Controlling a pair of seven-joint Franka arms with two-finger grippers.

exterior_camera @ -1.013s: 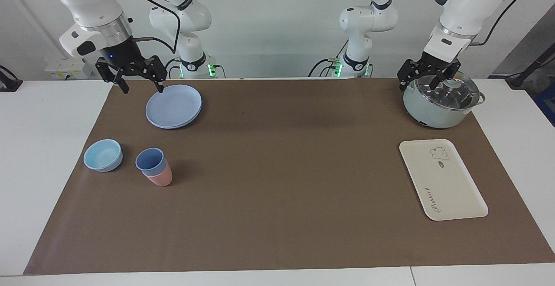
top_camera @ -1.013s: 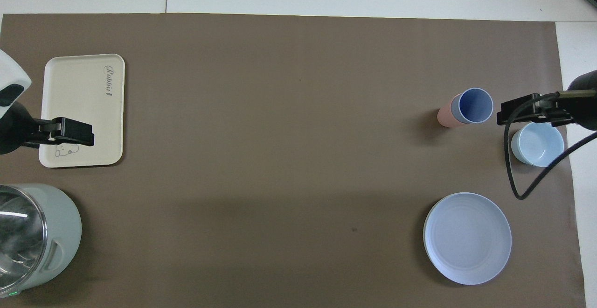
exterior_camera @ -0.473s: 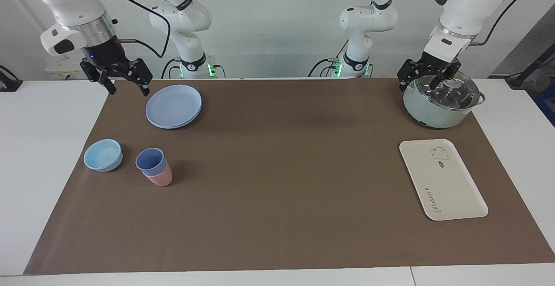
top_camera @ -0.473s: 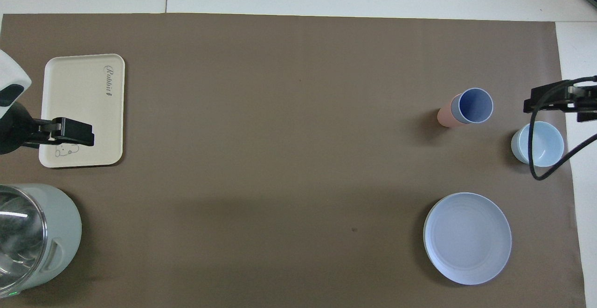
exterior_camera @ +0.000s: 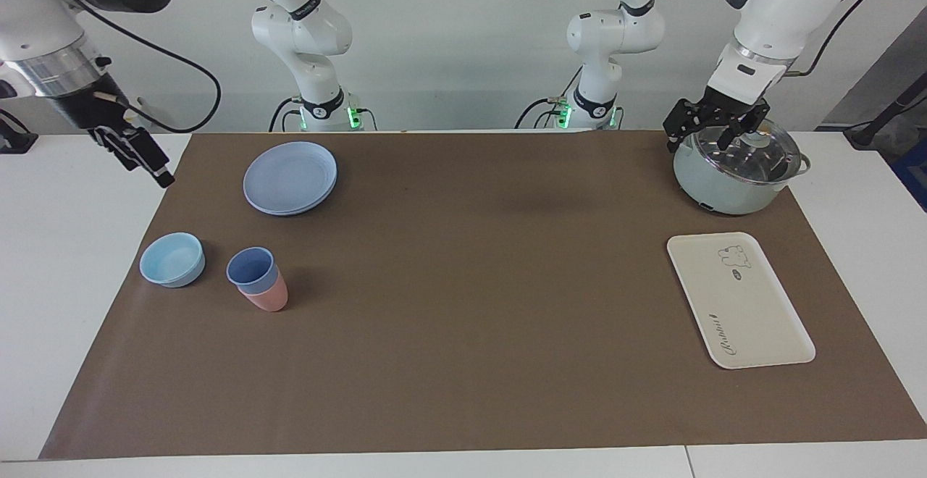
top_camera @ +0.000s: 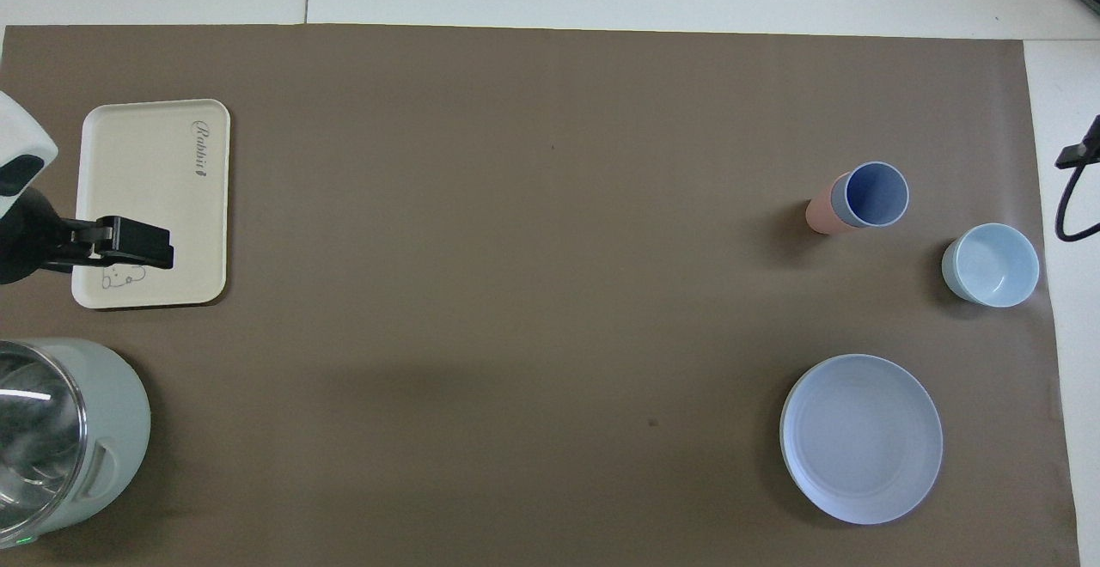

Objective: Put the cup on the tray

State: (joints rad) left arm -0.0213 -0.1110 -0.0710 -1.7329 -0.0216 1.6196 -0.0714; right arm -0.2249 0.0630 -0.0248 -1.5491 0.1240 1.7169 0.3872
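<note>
Reading from the right arm's end of the counter [exterior_camera: 65,304] toward the left arm's end.

Count: two arms, one bowl, two cups, one plate, one pot with one lid, one tray, all on one brown mat [exterior_camera: 463,347].

- Right claw [exterior_camera: 148,163]: up in the air over the bare white counter, just off the mat's edge. I see it side-on and it is open. It holds nothing that I can see.
- Bowl [exterior_camera: 172,259]: light blue, low, upright, near the mat's edge.
- Cups: the blue cup [exterior_camera: 250,266] sits nested inside the pink cup [exterior_camera: 269,298], mouth up. The pair stands beside the bowl, apart from it.
- Plate [exterior_camera: 290,177]: round, blue, nearer to the robots than the bowl and the cups.
- Pot [exterior_camera: 724,192]: pale green, covered by a glass lid [exterior_camera: 753,156], at the left arm's end and close to the robots.
- Left claw [exterior_camera: 713,137]: hangs high in the air, spread wide, pinching nothing.
- Tray [exterior_camera: 753,319]: cream, with an animal print and script lettering. It lies farther from the robots than the pot.

The blue cup is well apart from the tray, at the other end of the mat.
</note>
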